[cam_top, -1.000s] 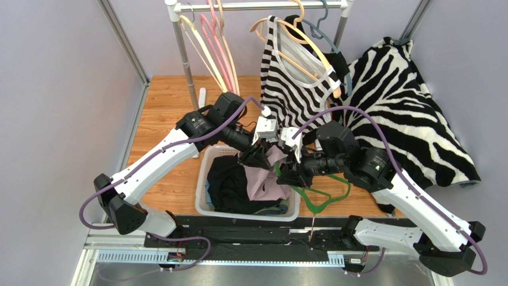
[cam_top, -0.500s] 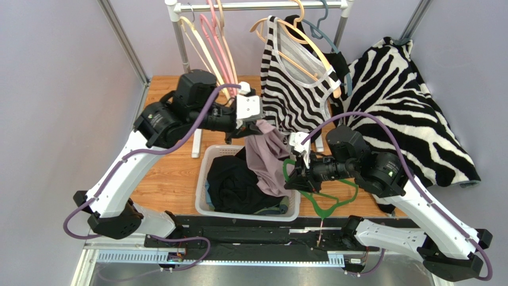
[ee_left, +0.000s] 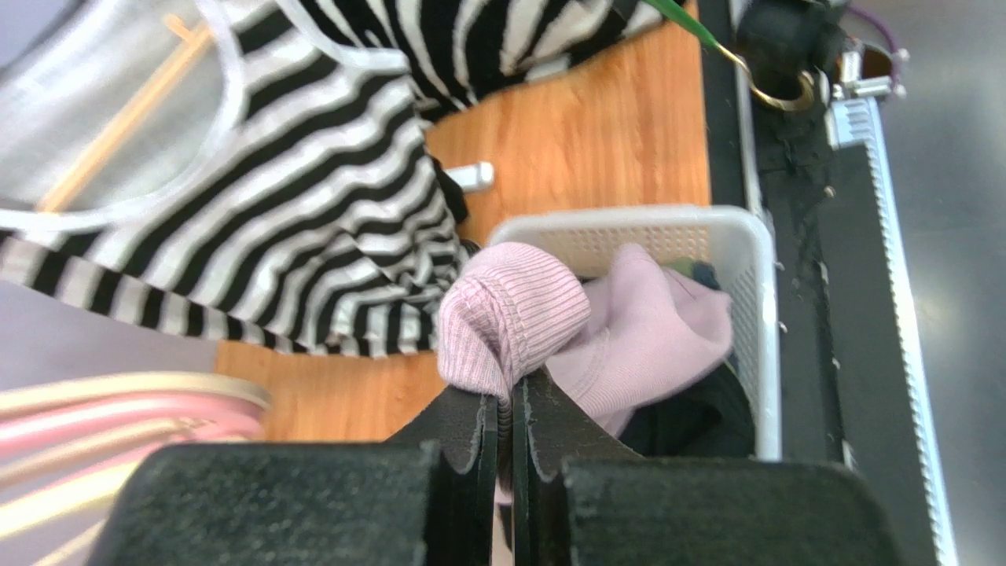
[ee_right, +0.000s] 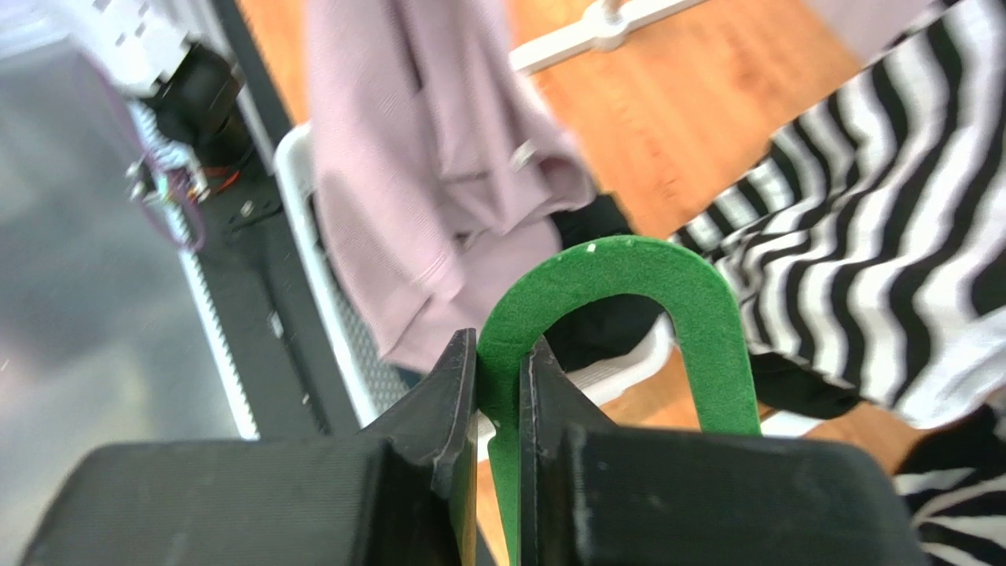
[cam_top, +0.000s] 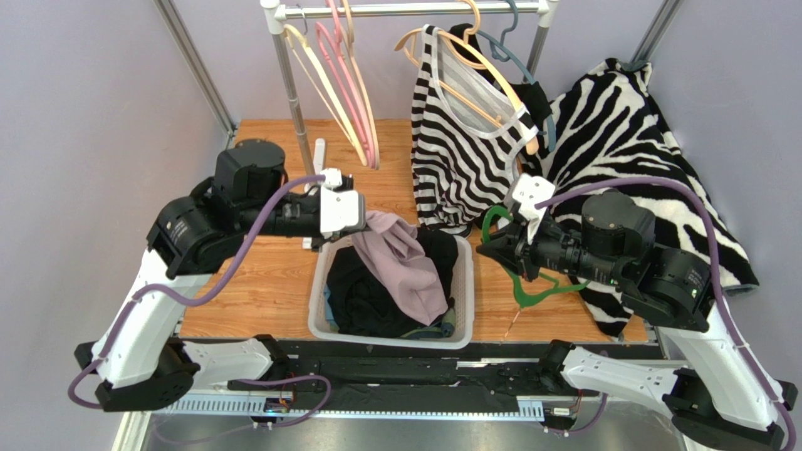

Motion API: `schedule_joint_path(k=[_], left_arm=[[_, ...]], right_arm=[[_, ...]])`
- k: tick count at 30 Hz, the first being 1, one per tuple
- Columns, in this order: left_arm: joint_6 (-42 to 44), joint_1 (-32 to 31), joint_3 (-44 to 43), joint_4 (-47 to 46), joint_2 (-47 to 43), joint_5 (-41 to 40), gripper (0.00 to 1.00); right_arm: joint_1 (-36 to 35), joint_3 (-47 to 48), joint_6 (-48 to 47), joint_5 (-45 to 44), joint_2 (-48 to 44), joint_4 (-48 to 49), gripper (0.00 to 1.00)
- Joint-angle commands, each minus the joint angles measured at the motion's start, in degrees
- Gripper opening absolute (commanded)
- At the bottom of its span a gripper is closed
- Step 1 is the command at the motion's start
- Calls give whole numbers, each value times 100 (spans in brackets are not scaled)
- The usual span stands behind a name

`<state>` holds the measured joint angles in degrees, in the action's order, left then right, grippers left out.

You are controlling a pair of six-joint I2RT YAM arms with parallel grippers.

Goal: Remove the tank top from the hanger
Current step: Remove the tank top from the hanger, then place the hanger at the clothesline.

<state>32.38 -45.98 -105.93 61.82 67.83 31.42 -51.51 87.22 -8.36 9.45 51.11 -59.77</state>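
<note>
1. While the left pincer (ee_left: 510, 407) pinches the top (ee_left: 520, 318), its rest drapes below into the basket (ee_left: 638, 224).
2. Right pincer (ee_right: 498, 354) grips the bare hanger (ee_right: 720, 354) well aside, so the top seems freed.

Bright, even, diffuse light fills the overhead view, which is sharp edge to edge, with only faint, soft shadows under the arms on the wooden table (cam_top: 282, 282). In the left wrist view the dark left end effector (ee_left: 510, 407) at lower centre is underlit and out of focus. The pink tank top (ee_left: 520, 313) is crisp at mid-frame, and the striped top (ee_left: 295, 201) washes out pale toward the upper left. In the right wrist view the green hanger (ee_right: 614, 277) at centre is fairly sharp above the blurred right end effector (ee_right: 498, 372). The pink tank top at upper left and the striped cloth at right are smeared.
</note>
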Motion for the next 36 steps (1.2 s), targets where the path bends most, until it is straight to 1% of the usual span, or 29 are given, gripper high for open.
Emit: schedule_joint_path(k=[1, 2, 3, 4, 5, 6, 7, 8, 9, 10, 13, 15, 18, 19, 20, 21, 22, 24, 25, 26, 31, 33, 34, 36], left_arm=[[304, 27, 1028, 120, -507, -91, 0], [339, 27, 1622, 50, -586, -170, 0], [356, 53, 1924, -107, -709, -258, 5], [391, 45, 2214, -196, -754, -468, 23], [479, 45, 2748, -275, -780, -592, 31], [480, 54, 2988, -502, -824, -758, 39], [497, 54, 3191, -600, -833, -1099, 64], [506, 45, 3506, -723, -842, -1268, 82], [550, 54, 3579, -837, -859, -1383, 99], [593, 54, 3614, -865, -877, -1576, 99], [594, 45, 3413, -935, -974, -1806, 99], [507, 54, 2974, -848, -1000, -1789, 99], [77, 54, 2263, -768, -957, -1596, 99], [-264, 45, 2104, -759, -930, -1430, 99], [-459, 62, 1842, -768, -886, -1315, 99], [-643, 89, 1761, -768, -868, -1140, 99], [-932, 115, 1690, -768, -851, -651, 99], [-1102, 159, 1611, -724, -816, -103, 99], [-1198, 168, 1628, -716, -816, 334, 99], [-1208, 168, 1715, -715, -789, 504, 99], [-866, 177, 2189, -680, -807, 1224, 99], [-655, 177, 2261, -567, -842, 1506, 99], [-402, 177, 2331, -488, -833, 1821, 99], [-146, 177, 2419, -250, -877, 2060, 99]], right_arm=[[-17, 681, 237, -313, 399, 492, 0], [-17, 917, 351, -243, 469, 614, 0], [-17, 1024, 448, -68, 626, 650, 0], [-9, 1103, 641, 38, 715, 703, 0], [-9, 1235, 730, 230, 777, 816, 0], [-9, 1271, 800, 328, 925, 887, 0], [-9, 1297, 1036, 407, 988, 923, 0], [-9, 1324, 1108, 547, 1058, 1001, 0], [-9, 1350, 1178, 592, 1111, 1020, 0], [-9, 1368, 1240, 619, 1198, 1046, 0], [-9, 1315, 1398, 681, 1199, 1230, 0], [-17, 1333, 1539, 724, 1173, 1432, 0], [-9, 1508, 1897, 602, 1103, 1783, 0], [-17, 1561, 2039, 541, 1085, 1924, 0], [-9, 1561, 2145, 427, 989, 2264, 0], [-9, 1526, 2468, 365, 954, 2442, 0], [-9, 1465, 2610, 269, 884, 2618, 0], [0, 1395, 2918, -30, 717, 3066, 0], [-17, 1351, 3241, -92, 664, 3198, 0], [-9, 1228, 3383, -188, 611, 3478, 0], [-9, 806, 4472, -365, 391, 4130, 0], [-9, 544, 4694, -426, 364, 4481, 0], [-9, 472, 4755, -488, 347, 4570, 0], [-9, 210, 4931, -769, 312, 4824, 0]])
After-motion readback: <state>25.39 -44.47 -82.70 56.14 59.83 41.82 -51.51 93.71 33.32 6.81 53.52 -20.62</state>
